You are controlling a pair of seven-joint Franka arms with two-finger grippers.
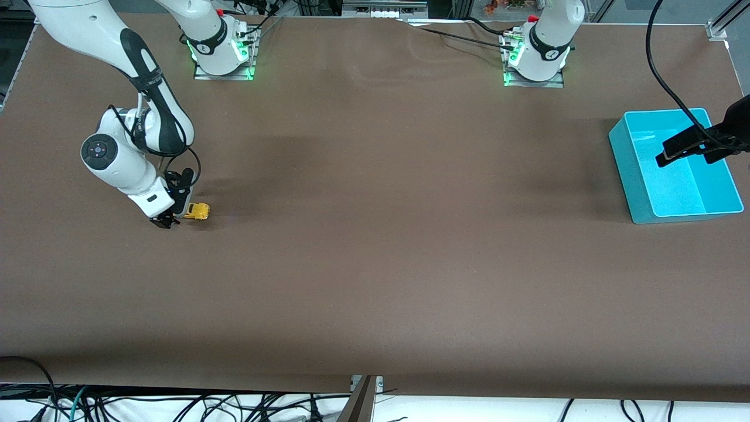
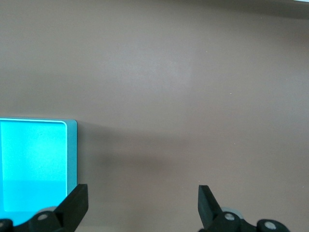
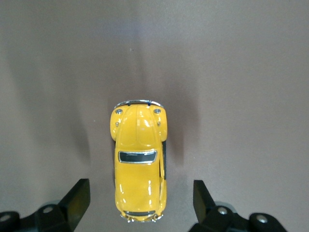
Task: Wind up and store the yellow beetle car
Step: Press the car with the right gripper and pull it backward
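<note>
Right gripper (image 1: 176, 215) is low at the car (image 1: 197, 210), fingers spread wide w/ the car's rear end between them, not touching. Car stands on table (image 1: 375, 246) toward right arm's end. Left gripper (image 1: 682, 149), also spread, waits high up beside the bin (image 1: 636, 176).

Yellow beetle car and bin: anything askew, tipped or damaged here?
Nothing stands out. The yellow beetle car sits upright on its wheels on the table, between the open fingers of the right tool. The turquoise bin stands level, with the open left tool high up to one side of it.
</note>
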